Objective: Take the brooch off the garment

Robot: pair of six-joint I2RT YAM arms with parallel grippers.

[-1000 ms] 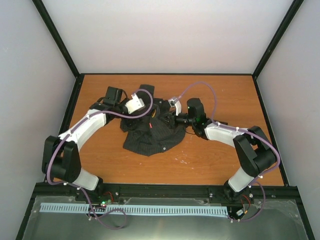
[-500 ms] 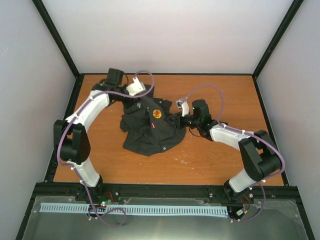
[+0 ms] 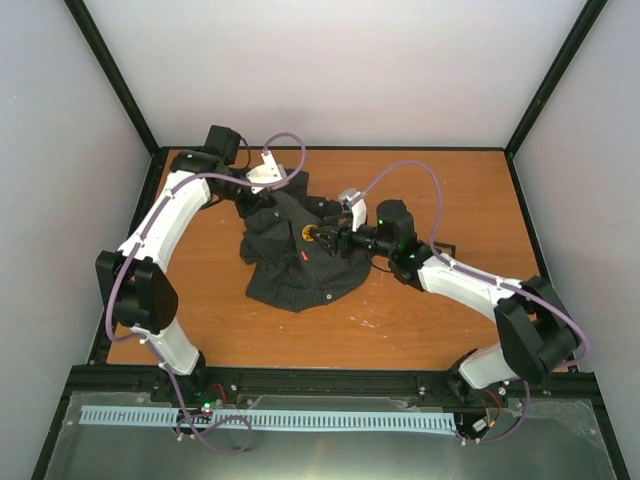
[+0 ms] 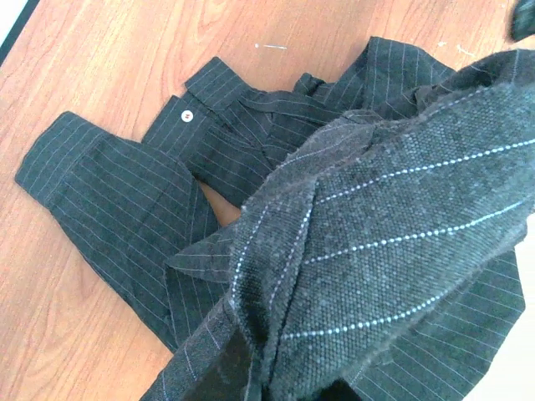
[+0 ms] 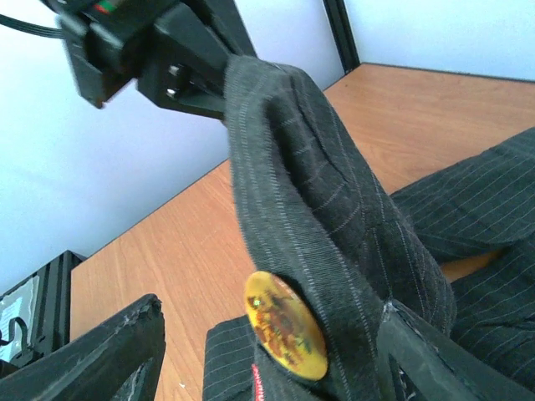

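- Shows a dark pinstriped cloth garment (image 3: pixel 295 275) crumpled on an orange-brown wooden counter (image 3: pixel 420 320), most of it flat, one fold raised at its far side.
- Grips that raised fold with the left tool (image 3: pixel 276 197), clenched on the cloth at the garment's far-left top; hides that tool's fingers behind cloth in the left wrist view.
- Bears a small round golden-brown brooch (image 5: pixel 284 326), pinned on the outer face of the garment's raised fold, below the left tool's hold and above the flat cloth.
- Places the right tool (image 5: pixel 272 311) at the garment's right side, released, black fingers (image 5: pixel 109 359) spread wide, one on each side of the brooch, neither seen touching it.
- Cannot tell whether the finger nearer the fold presses the garment or merely sits beside it.
- Shows a small red label (image 5: pixel 255 378) on the garment just below the brooch.
- Shows a small white round button (image 4: pixel 186 116) on a flat band of the garment, apart from the raised fold.
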